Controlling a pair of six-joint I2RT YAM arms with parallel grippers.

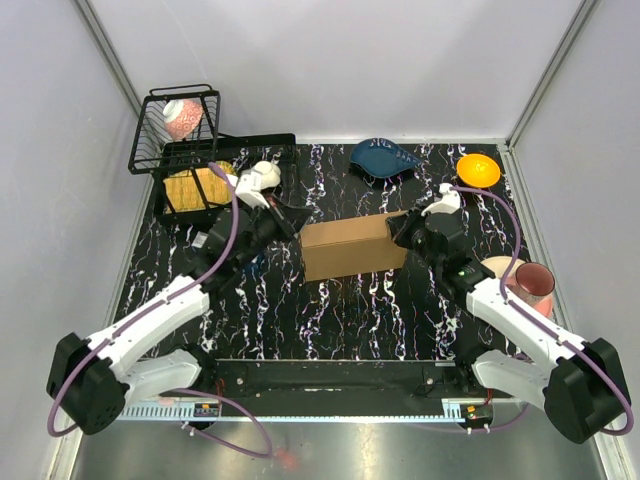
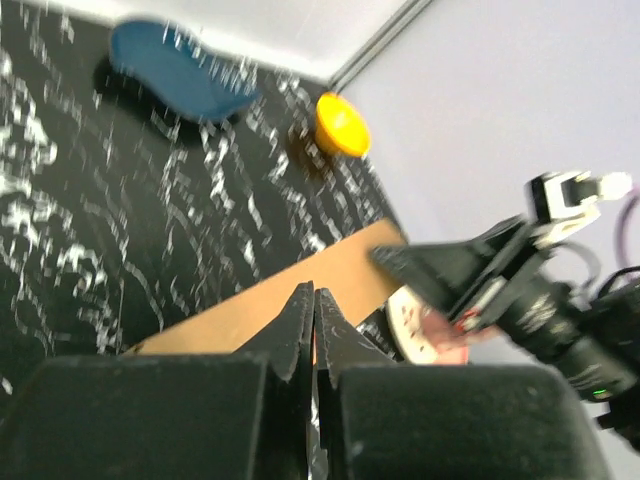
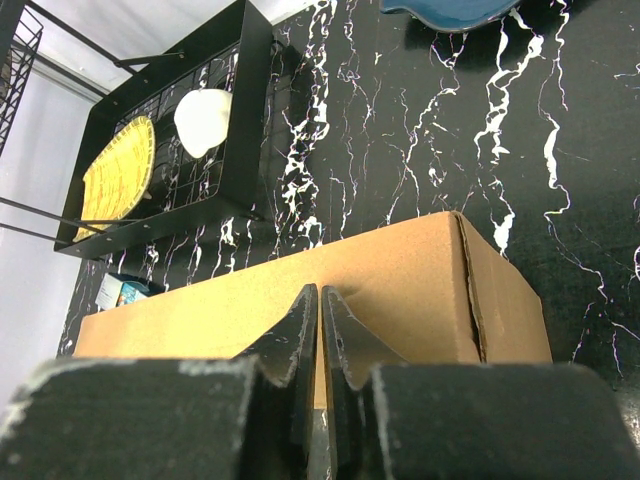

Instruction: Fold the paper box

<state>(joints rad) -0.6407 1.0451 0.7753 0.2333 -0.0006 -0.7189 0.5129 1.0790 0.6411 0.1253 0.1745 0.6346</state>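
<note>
On black marbled table (image 1: pixel 330 310) (white-veined), paper box (image 1: pixel 345 248), pale walls (image 1: pixel 350 60)

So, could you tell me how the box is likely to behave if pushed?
The box is plain cardboard, so probably light and easy to slide. Long and low, it should resist tipping, though an end push may spin it. The gaping seam near one end suggests that flap could buckle.

no readable text, labels or numbers
</note>
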